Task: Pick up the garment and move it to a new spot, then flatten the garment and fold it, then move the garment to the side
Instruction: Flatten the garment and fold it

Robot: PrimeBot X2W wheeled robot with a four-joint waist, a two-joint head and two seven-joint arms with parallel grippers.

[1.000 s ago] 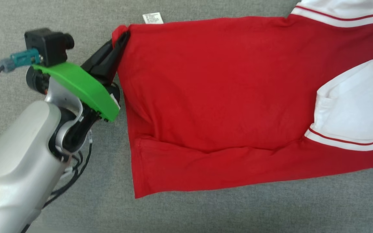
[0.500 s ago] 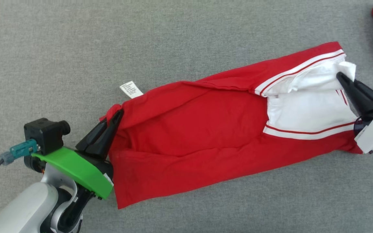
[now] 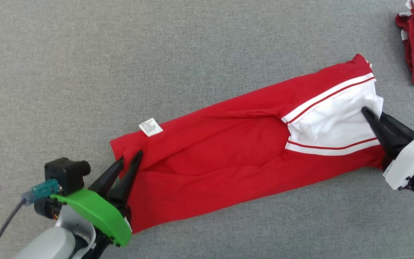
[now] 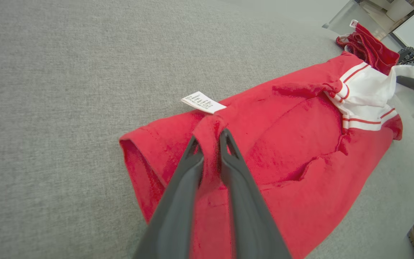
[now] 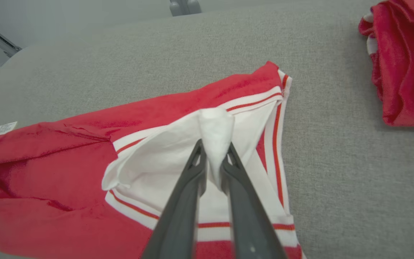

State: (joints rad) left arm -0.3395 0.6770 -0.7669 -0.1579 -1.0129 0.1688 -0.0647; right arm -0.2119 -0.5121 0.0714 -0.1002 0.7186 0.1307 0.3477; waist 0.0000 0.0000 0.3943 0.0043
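Grey felt-like tabletop (image 3: pixel 192 54) now has the long red-and-white cotton garment (image 3: pixel 228 158) lying slack across the middle instead of stretched taut like a second ago, with my left gripper (image 3: pixel 130 156) opening at its far-left red corner and my right gripper (image 3: pixel 372 112) at its white right end, so I reckon I'm letting go now.

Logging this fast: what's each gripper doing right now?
Left gripper: opening, letting go of the shirt, at its red end.
Right gripper: opening, letting go of the shirt, at its white end.
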